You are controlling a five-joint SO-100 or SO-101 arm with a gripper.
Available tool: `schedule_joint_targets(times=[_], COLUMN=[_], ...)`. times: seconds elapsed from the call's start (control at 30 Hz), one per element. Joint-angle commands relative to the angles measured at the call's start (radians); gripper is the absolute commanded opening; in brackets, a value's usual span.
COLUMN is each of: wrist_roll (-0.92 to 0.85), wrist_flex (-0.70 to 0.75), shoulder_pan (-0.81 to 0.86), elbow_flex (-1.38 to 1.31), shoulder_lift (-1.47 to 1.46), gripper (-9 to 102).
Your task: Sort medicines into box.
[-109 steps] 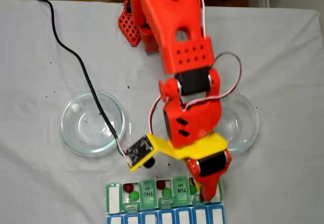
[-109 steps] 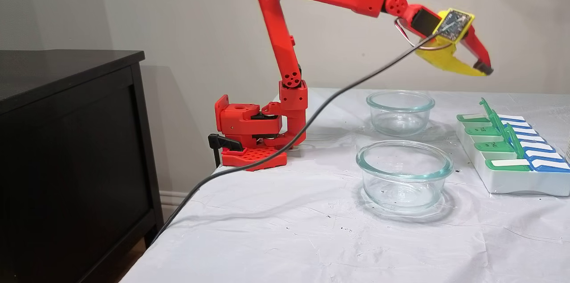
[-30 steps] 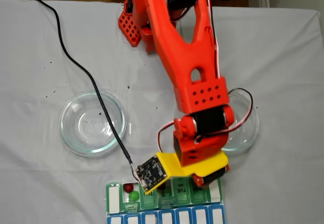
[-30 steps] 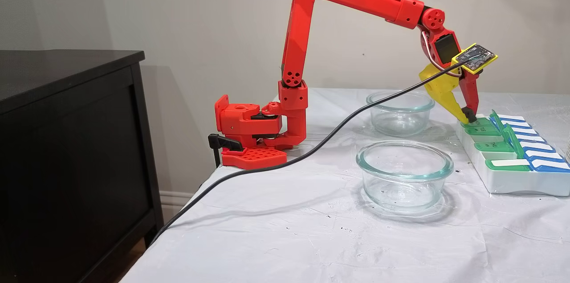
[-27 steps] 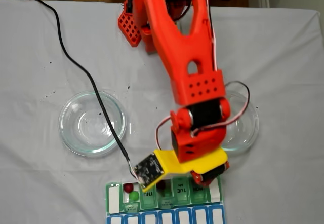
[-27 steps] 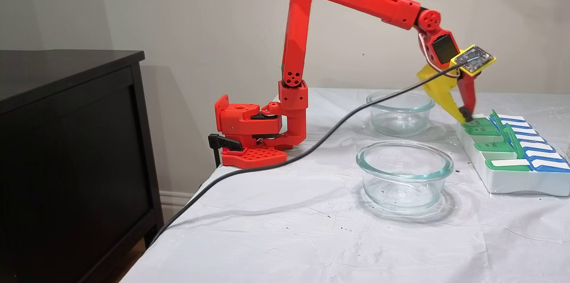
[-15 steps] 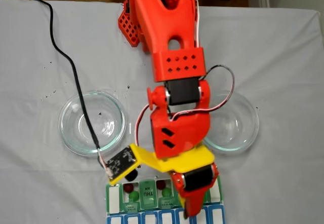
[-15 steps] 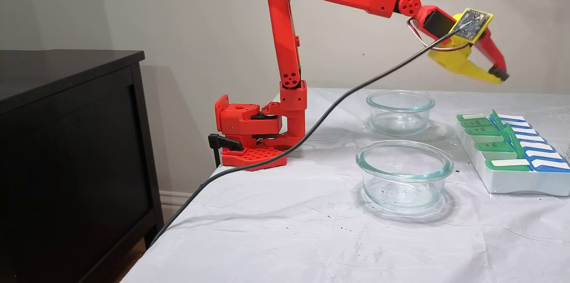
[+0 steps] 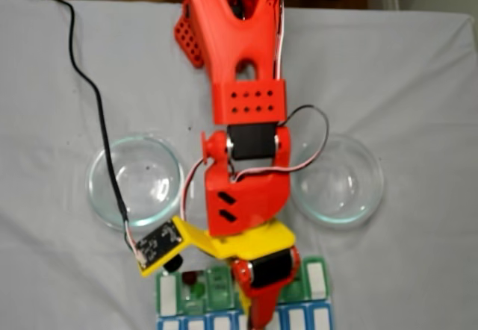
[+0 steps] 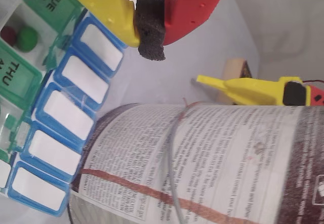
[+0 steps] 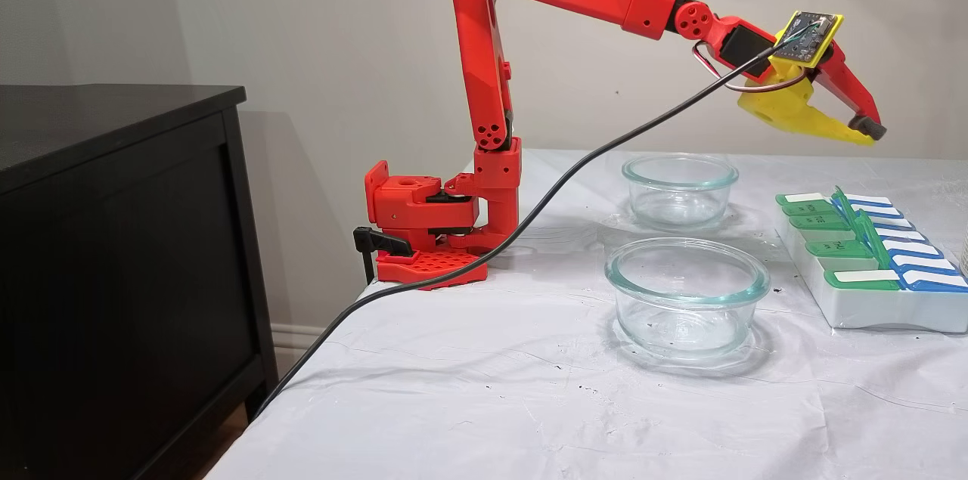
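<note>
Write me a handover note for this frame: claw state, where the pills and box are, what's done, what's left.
Claw: shut, holding nothing, raised above the box.
Pills: a red pill and a green pill lie in one open compartment between the TUE and THU lids; the arm hides other compartments in the top fixed view.
Both glass bowls look empty.
Done: apparently the sorting. Left: check the hidden compartments, close the lids, park the arm.

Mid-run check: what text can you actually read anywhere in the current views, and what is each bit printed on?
"TUE" with "AM" below: a green lid of the pill organiser, wrist view.
"THU" with a cut-off "A": the neighbouring green lid.
Dense print on the cylindrical container: too small and blurred to read.
White labels on the blue lids: blank.
Lid lettering in both fixed views: too small to read.
</note>
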Motion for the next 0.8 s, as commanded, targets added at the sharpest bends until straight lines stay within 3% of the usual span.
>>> schedule_joint_targets(times=[0.0, 0.77], wrist_roll=[-0.02, -0.087], wrist_flex=[-0.038, 0.345], shoulder_pan=[0.008, 0.0], elbow_flex=[-0.029, -0.209], shoulder_lift=[-0.009, -0.109], gripper=[0, 0])
